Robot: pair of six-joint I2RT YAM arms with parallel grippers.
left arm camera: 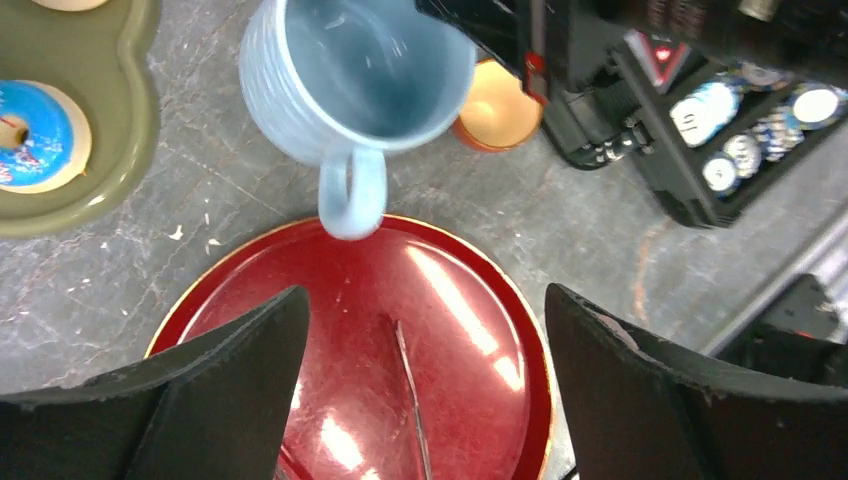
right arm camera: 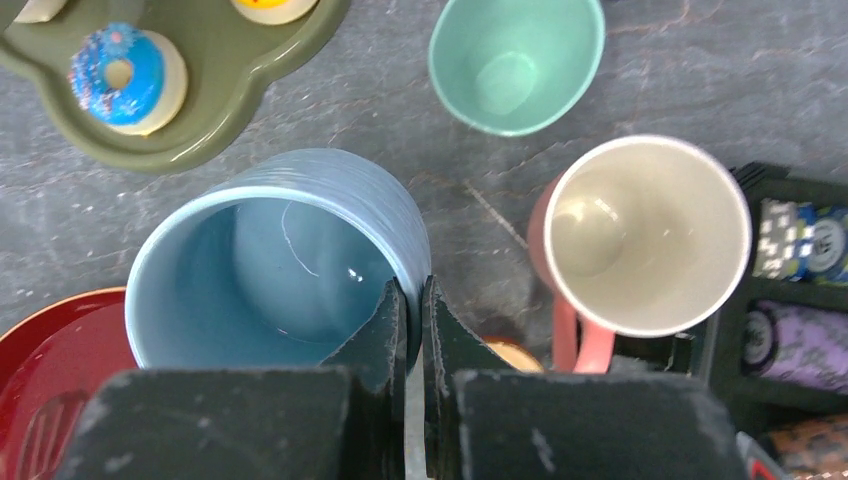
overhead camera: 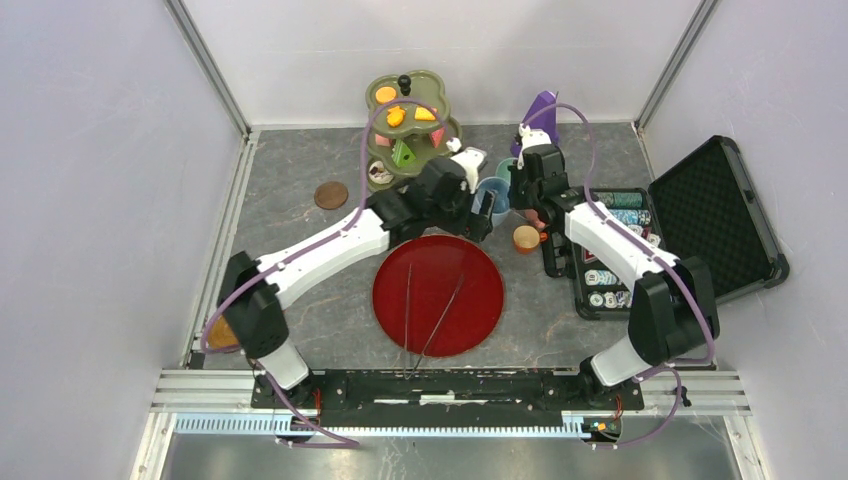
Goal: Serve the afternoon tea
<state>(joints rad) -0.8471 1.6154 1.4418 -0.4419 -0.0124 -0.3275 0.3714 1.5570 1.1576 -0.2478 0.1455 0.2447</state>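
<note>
The blue mug (right arm camera: 270, 265) is held in the air just beyond the red plate (overhead camera: 438, 295), its handle (left arm camera: 352, 190) over the plate's far rim. My right gripper (right arm camera: 413, 320) is shut on the mug's rim, one finger inside and one outside. My left gripper (left arm camera: 420, 385) is open and empty above the plate's far part, just short of the mug (left arm camera: 350, 80). The green mug (right arm camera: 515, 60) and pink mug (right arm camera: 640, 235) stand to the right of the blue one. The small orange cup (left arm camera: 498, 105) is beside it. A blue donut (right arm camera: 125, 75) lies on the green tiered stand (overhead camera: 405, 125).
Metal tongs (left arm camera: 410, 390) lie on the red plate. The open black case of poker chips (overhead camera: 610, 250) is at the right. The purple metronome (overhead camera: 540, 115) is at the back. A brown disc (overhead camera: 331, 194) lies on the table left of the stand.
</note>
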